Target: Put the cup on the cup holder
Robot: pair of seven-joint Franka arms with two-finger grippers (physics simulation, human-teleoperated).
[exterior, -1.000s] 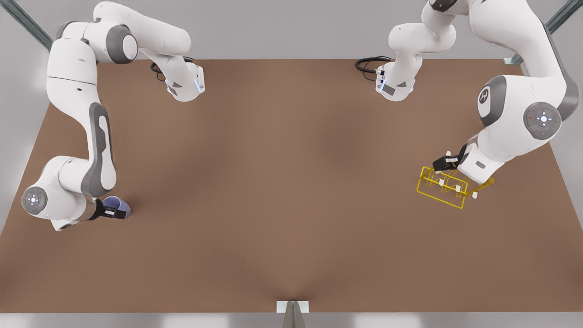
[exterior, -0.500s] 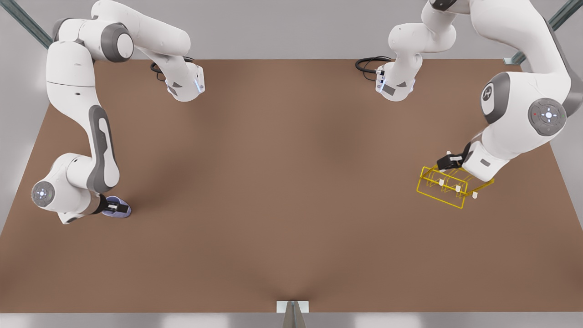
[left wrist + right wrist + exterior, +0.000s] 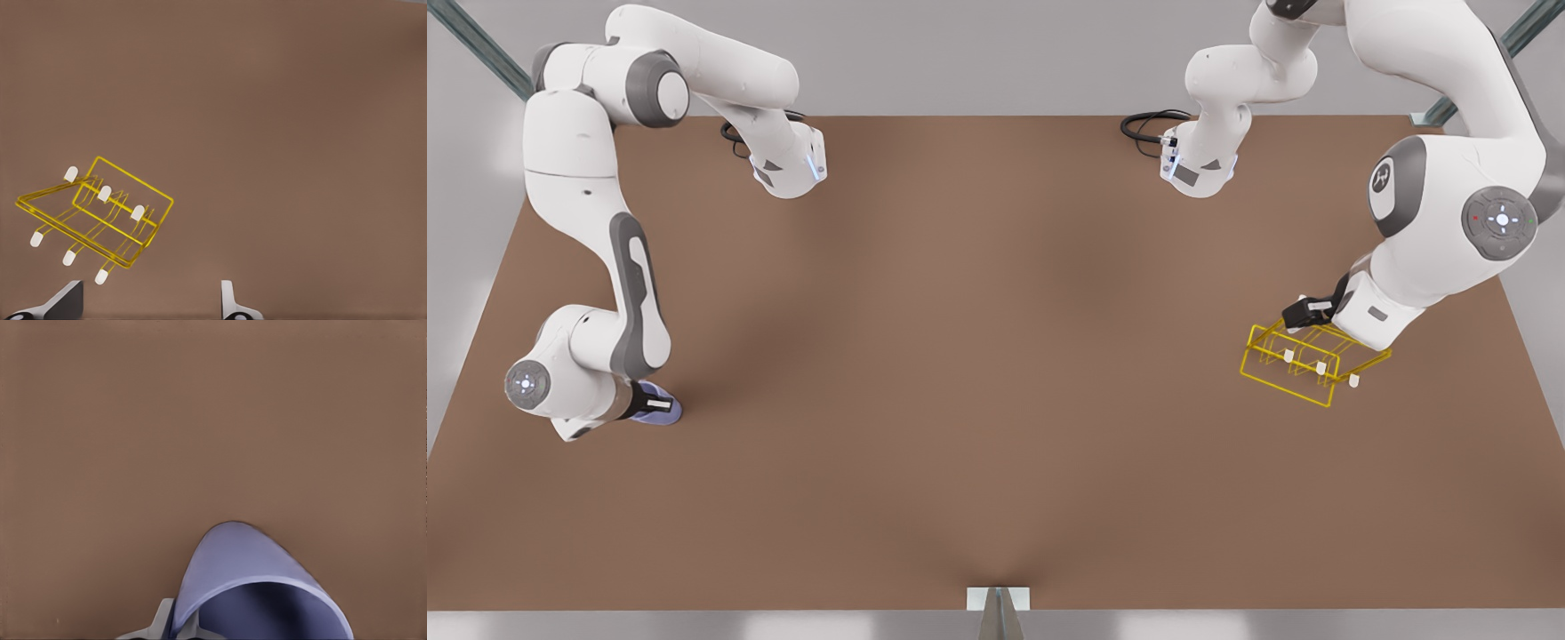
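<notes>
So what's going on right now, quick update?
Right gripper at the cup, fingers on its rim. Left gripper open over the cup holder. Table between them bare.

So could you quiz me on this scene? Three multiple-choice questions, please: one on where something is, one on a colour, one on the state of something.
1. In the front view, where is the cup?
A. near the table's left edge
B. at the table's middle
C. on the cup holder

2. What colour is the wire of the cup holder?
A. red
B. yellow
C. black

3. How is the left gripper, the one over the cup holder?
A. shut on a prong
B. holding the cup
C. open, holding nothing

Answers:
1 A: the cup lies at the left of the table, far from the rack.
2 B: the cup holder has yellow wire with white caps.
3 C: the left gripper has its fingers wide apart over the cup holder.
</notes>
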